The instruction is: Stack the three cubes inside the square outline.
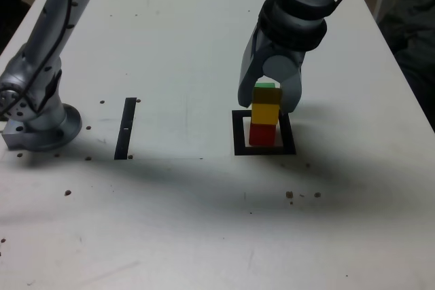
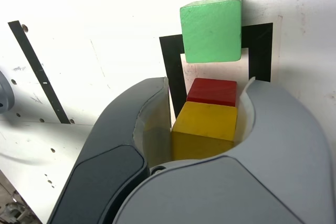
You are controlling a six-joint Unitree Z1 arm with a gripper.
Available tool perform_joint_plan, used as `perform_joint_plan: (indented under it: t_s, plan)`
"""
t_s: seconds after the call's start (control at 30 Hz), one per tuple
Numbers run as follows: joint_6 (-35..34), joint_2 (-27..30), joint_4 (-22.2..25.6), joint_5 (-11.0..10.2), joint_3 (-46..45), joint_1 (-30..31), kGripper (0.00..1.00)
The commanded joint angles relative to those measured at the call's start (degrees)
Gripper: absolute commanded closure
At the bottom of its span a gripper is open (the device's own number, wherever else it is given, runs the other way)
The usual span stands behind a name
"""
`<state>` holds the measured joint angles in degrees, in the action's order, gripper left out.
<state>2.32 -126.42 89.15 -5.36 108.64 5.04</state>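
Exterior view, as I read it: grey end effector (image 1: 270, 96) straddling a stack on the white tabletop (image 1: 177, 45); small red solid cube (image 1: 262, 134) inside the thick black square outline (image 1: 264, 133), yellow cube (image 1: 266, 113) above, green cube (image 1: 266, 87) behind the stack. Wrist view: jaws slightly parted beside the yellow cube (image 2: 205, 129); whether they touch it I cannot tell. The green cube (image 2: 211, 29) looks unheld. Risk: a jaw brushing on retreat topples the stack.

The white table (image 1: 177, 52) carried a thick black square outline (image 1: 238, 134) towards the exterior view's right. Inside it, directly on the table, sat the red cube (image 1: 262, 134), the bottom of a stack of 2. A straight black strip (image 1: 126, 128) lay well apart from the outline, to the exterior view's left. Further left stood the arm's grey round base (image 1: 44, 127). Small dark specks (image 1: 290, 195) were scattered over the surface.
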Motion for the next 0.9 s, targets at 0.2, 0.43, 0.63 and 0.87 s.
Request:
perform_joint_plan:
  t_s: [0.2,0.43,0.63,0.87]
  plan:
    - [0.14,-0.19,0.23,0.09,-0.21,0.05,0.00]
    - [0.19,0.24,0.44,-0.27,-0.41,0.04,0.00]
    - [0.23,2.83,0.94,-2.09,-1.65,-0.82,0.00]
    - [0.63,5.86,0.67,-4.09,-4.83,-3.74,0.00]
